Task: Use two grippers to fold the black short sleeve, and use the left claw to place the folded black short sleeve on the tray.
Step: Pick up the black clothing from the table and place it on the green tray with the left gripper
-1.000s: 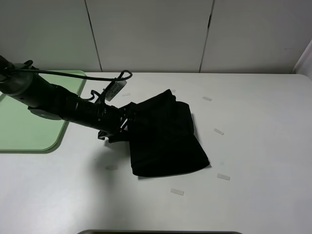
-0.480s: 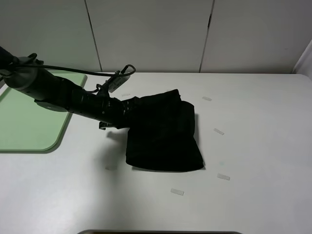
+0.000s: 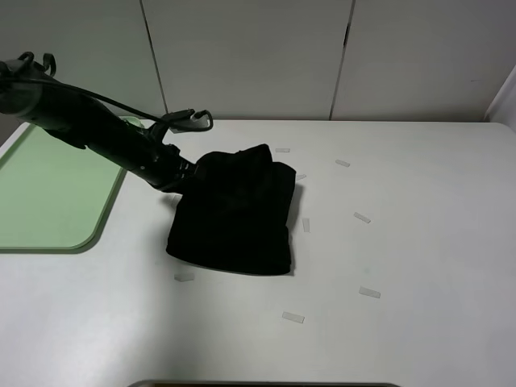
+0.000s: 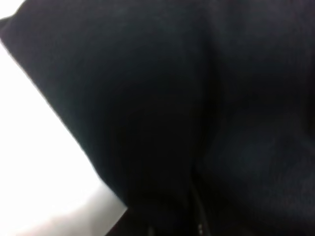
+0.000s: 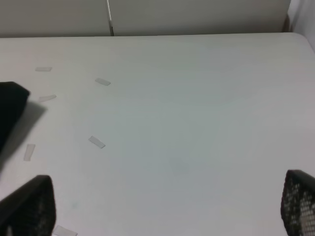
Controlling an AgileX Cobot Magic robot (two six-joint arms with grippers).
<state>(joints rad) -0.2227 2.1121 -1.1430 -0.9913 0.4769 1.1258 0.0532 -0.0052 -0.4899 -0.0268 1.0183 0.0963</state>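
Black short sleeve: folded into a thick, roughly square bundle, partly lifted by the left claw over the white table left of its middle, nearer the far edge than the near one; just beside the tray but not on it.
Tray: mint green, at the table's left edge, toward the far-left corner; nothing lies on it.
Left claw: at the bundle's far-left corner, jaws nearly closed and pinching the cloth there. The left wrist view is filled with black fabric, so the exact bite is hidden.
Right claw: jaws spread wide, holding nothing, over bare table well to the right of the shirt.
Tape scraps: small pale strips scattered on the table around and to the right of the bundle.
Stage: folding looks done; carrying to the tray seems to be the step in hand.
Risk, unfolding: the grip is on one corner only, so loose layers may sag open when lifted.
Risk, slipping: a shallow bite on thick cloth could let go over the table.
Risk, snagging: a dragged edge may catch the tray's raised rim.
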